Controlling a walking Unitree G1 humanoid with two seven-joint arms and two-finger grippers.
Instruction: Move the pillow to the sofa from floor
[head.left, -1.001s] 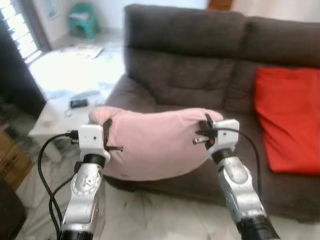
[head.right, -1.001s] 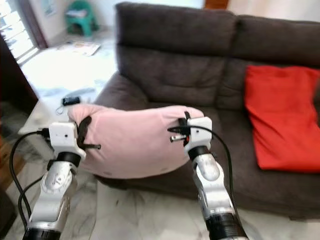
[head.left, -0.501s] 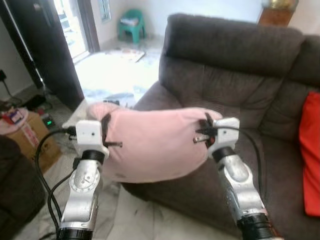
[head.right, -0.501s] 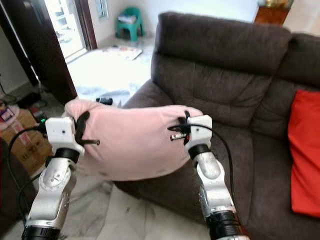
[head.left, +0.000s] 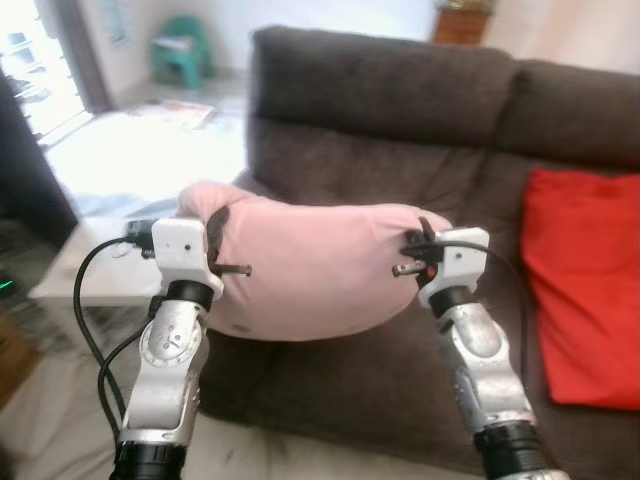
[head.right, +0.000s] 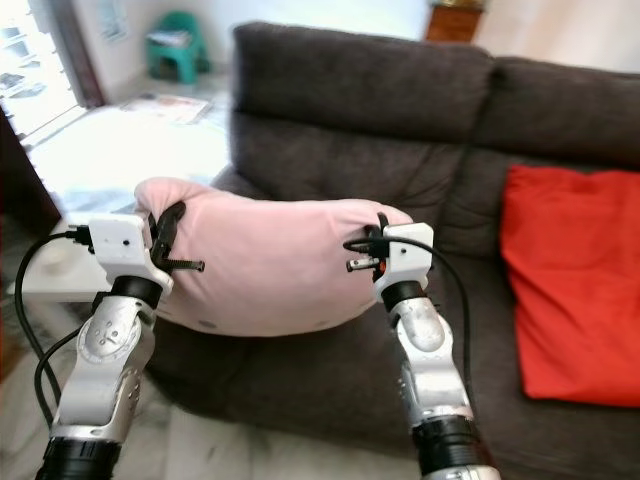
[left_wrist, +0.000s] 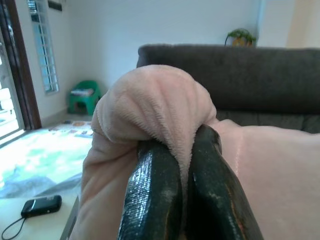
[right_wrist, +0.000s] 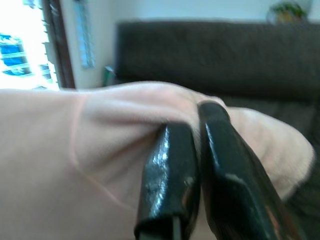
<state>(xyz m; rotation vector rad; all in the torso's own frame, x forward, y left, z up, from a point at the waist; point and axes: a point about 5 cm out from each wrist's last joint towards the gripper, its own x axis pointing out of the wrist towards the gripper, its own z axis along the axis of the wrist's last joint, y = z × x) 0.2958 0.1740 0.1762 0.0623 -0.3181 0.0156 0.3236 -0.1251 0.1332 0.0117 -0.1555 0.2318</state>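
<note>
So at this point the pink pillow (head.left: 310, 270) was up off the floor, slung between both arms and hanging in front of the dark sofa (head.left: 400, 120), over the front edge of the seat on its left end. The left gripper (left_wrist: 172, 190) had its black fingers clenched on a bunched fold at one end, and the right gripper (right_wrist: 200, 170) was pinching a fold at the other end the same way. Honestly the risky bit was those grips: each one only had a small pleat of fabric, so I'd guess any jerk or uneven letting go could have let one end slip and swing the pillow down toward the floor. If it got dropped too near the seat edge, it might have rolled right back off. The red cushion (head.left: 585, 280) sat well over on the right, so that wasn't really in the way. There was also a phone (left_wrist: 41, 205) on the low white table (head.left: 75, 285) beside the sofa arm, near enough that a swinging end could maybe clip it.
</note>
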